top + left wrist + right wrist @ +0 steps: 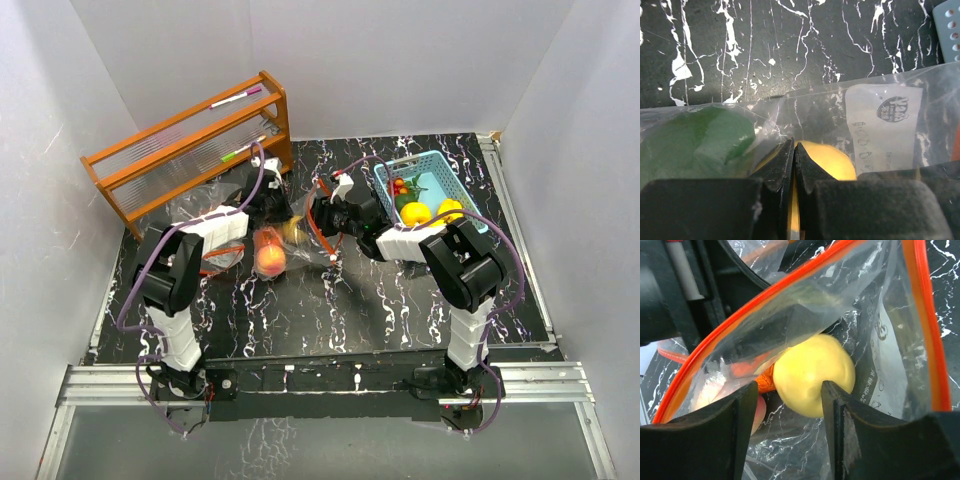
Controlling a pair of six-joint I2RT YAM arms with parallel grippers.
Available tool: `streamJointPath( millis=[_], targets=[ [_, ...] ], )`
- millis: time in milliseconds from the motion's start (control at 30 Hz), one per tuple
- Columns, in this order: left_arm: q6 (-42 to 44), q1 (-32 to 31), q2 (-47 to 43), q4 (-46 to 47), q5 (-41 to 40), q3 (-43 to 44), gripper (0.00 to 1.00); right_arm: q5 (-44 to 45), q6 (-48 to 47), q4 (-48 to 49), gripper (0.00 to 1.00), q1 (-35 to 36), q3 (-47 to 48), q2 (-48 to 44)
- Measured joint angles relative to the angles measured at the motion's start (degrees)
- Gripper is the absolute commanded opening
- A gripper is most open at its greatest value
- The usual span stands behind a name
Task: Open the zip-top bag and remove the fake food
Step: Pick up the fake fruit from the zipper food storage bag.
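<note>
Mid-frame, the zip-top bag (283, 243) is being clamped by the left tool (794, 146). A yellow fruit (812, 371) lies beyond the parted right tool (790, 390).

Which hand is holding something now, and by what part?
Left hand pinches the zip-top bag by its clear wall. Right hand, open short of the yellow fruit inside the bag, holds nothing.

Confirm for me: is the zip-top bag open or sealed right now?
Open. The right wrist view shows the bag with its orange zip rim spread in a wide loop, the yellow fruit visible inside it.
</note>
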Motion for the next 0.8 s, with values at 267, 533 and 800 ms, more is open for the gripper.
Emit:
streamJointPath(
  millis=[267, 533, 800],
  targets=[
    [0.0, -1.4, 3.8, 1.1, 1.0, -0.7, 0.00, 2.3, -2.5, -4.2, 0.82, 0.0, 0.5, 0.2],
    [-0.3, -1.8, 4.5, 1.4, 2.5, -0.8, 0.00, 2.5, -3.7, -8.0, 0.82, 0.1, 3.0, 3.4],
    [-0.3, -1.8, 4.5, 0.9, 2.4, -0.8, 0.00, 2.5, -5.8, -12.5, 0.98, 0.5, 3.3, 3.5]
  ],
)
